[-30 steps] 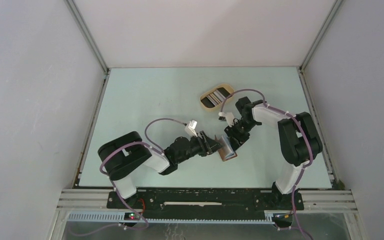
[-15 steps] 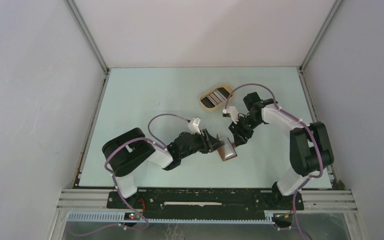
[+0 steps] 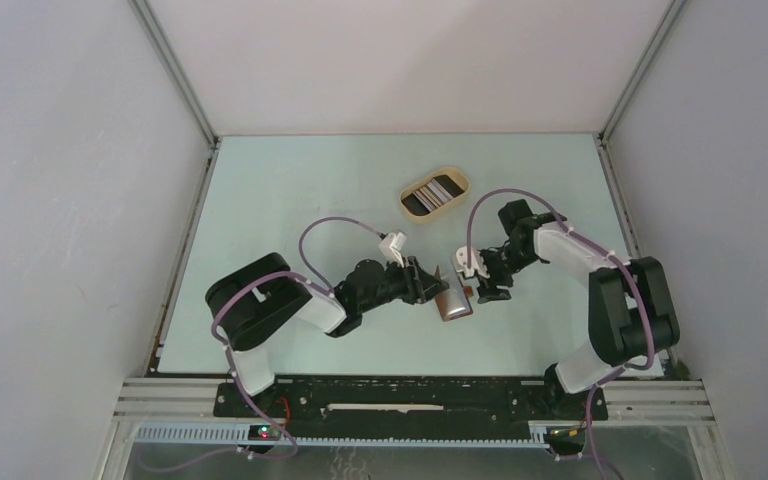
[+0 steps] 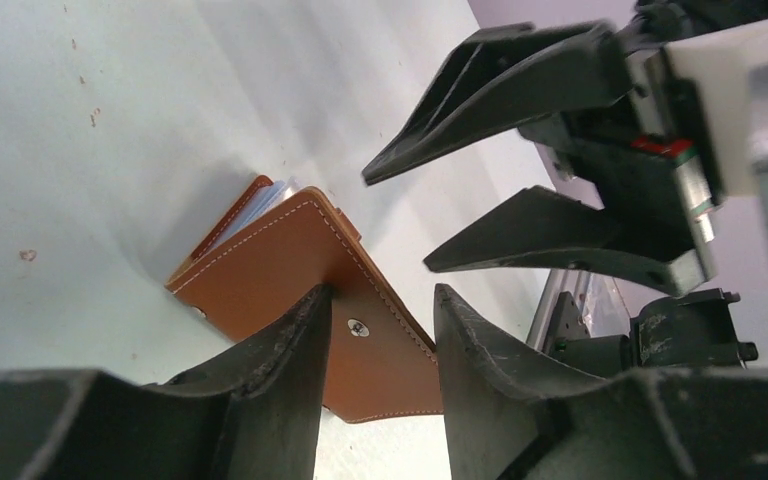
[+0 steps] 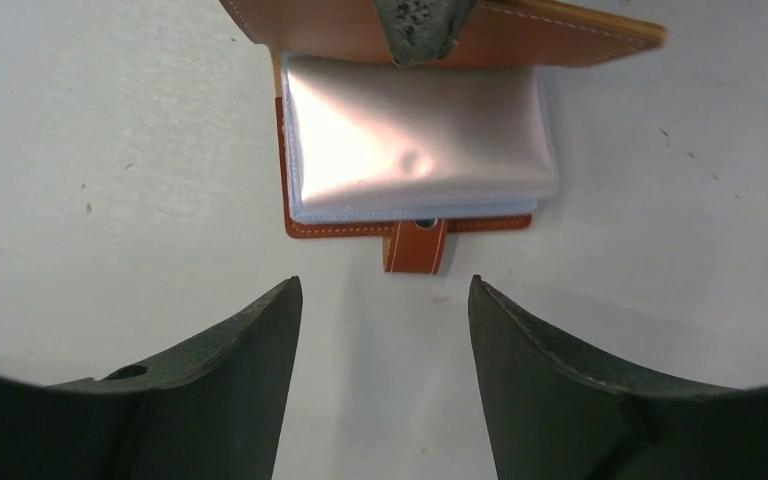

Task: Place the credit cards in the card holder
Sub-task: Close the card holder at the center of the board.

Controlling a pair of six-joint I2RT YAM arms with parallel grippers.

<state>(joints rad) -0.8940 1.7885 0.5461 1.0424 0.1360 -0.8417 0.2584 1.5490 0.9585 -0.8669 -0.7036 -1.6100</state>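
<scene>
while the left pincer [image 4: 378, 300] grasps the raised cover of the card holder [image 3: 455, 304], the holder lies open on the bench [image 3: 290, 200] between the two arms, with its clear inner sleeves facing up. right pincer [image 5: 384, 290] is released, nothing in it, just beside the holder on its right. the closing tab [image 5: 417, 247] points straight at its gap, and the holder's long axis runs crosswise to that pincer. whether a card already sits in the sleeves: cannot tell.

credit cards [image 3: 434, 191] lie in the beige tray [image 3: 405, 203], well apart from the holder, toward the far edge. right arm is nearer and free, so judged next: it reaches to the open holder's sleeves.

count: one holder, one tray, two pincers. cards show as dark and pale stripes, at least three, exact number not readable.
</scene>
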